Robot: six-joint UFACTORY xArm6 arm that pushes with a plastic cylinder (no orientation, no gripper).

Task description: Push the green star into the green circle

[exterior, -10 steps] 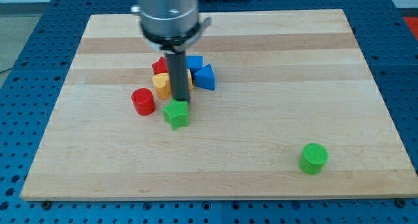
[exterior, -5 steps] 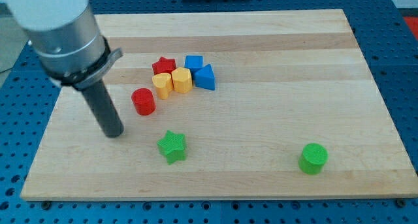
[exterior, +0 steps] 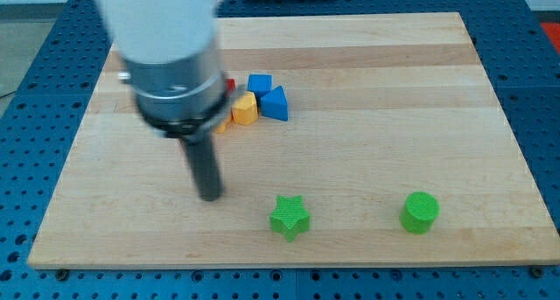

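Note:
The green star (exterior: 290, 217) lies near the board's bottom edge, a little right of centre. The green circle (exterior: 420, 212) stands to its right, well apart from it. My tip (exterior: 210, 194) rests on the board to the left of the green star, with a gap between them. The arm's grey body above it covers part of the block cluster.
A cluster sits at the upper middle: a blue cube (exterior: 259, 84), a blue triangle (exterior: 276, 104), a yellow block (exterior: 244, 109). A sliver of a red block (exterior: 230, 85) and an orange-yellow one (exterior: 223, 122) show beside the arm. The wooden board (exterior: 394, 64) lies on a blue perforated table.
The green star has slid right and slightly down, closer to the green circle. My tip has moved right from the board's left side and stands left of the star. The red cylinder is now hidden.

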